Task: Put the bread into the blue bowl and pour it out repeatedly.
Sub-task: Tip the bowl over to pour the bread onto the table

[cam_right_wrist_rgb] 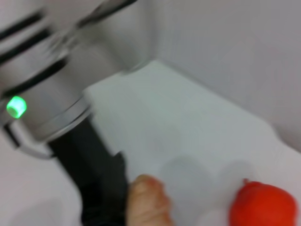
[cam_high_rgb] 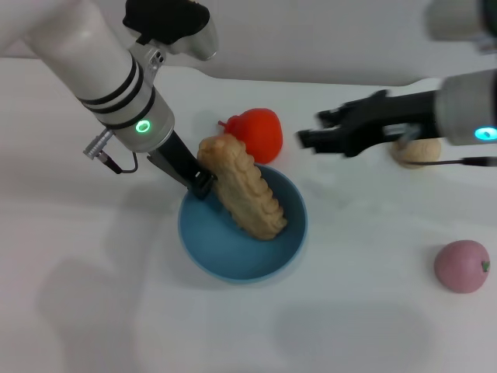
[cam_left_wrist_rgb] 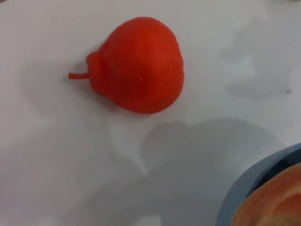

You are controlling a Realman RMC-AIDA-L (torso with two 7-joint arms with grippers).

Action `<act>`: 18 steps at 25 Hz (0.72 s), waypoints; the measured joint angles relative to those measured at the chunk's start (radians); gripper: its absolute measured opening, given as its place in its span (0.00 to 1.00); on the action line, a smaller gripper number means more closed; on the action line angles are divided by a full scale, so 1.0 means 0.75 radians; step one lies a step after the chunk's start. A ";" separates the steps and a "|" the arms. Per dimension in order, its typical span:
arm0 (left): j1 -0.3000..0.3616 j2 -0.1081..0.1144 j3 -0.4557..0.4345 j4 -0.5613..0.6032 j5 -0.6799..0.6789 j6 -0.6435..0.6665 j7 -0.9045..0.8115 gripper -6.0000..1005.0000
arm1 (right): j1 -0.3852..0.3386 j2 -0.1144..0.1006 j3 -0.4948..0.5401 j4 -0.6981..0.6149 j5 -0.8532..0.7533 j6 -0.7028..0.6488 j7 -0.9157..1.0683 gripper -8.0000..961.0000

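Observation:
The blue bowl (cam_high_rgb: 233, 260) stands at the table's middle. The bread (cam_high_rgb: 245, 190) leans tilted inside it, its upper end sticking out over the back left rim. My left gripper (cam_high_rgb: 202, 183) is at that rim beside the bread's upper end and looks shut on the bowl's rim. The left wrist view shows a piece of the bowl's rim (cam_left_wrist_rgb: 244, 188) and the bread (cam_left_wrist_rgb: 273, 202). My right gripper (cam_high_rgb: 307, 132) hovers open and empty to the right of the bowl, above the table. The right wrist view shows the bread's end (cam_right_wrist_rgb: 146, 200).
A red pear-shaped fruit (cam_high_rgb: 256, 132) lies just behind the bowl; it also shows in the left wrist view (cam_left_wrist_rgb: 141, 66) and the right wrist view (cam_right_wrist_rgb: 263, 207). A small beige ball (cam_high_rgb: 419, 150) sits at the back right. A pink ball (cam_high_rgb: 462, 266) lies at the front right.

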 joint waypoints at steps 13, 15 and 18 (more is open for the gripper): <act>0.112 -0.008 0.064 0.108 -0.112 -0.030 0.075 0.02 | -0.254 -0.009 0.383 0.144 0.087 -0.217 0.149 0.51; 0.140 -0.008 0.095 0.137 -0.137 -0.042 0.076 0.02 | -0.280 -0.007 0.407 0.151 0.093 -0.264 0.149 0.51; 0.188 -0.010 0.145 0.201 -0.176 -0.079 0.076 0.02 | -0.323 -0.005 0.415 0.163 0.076 -0.299 0.147 0.51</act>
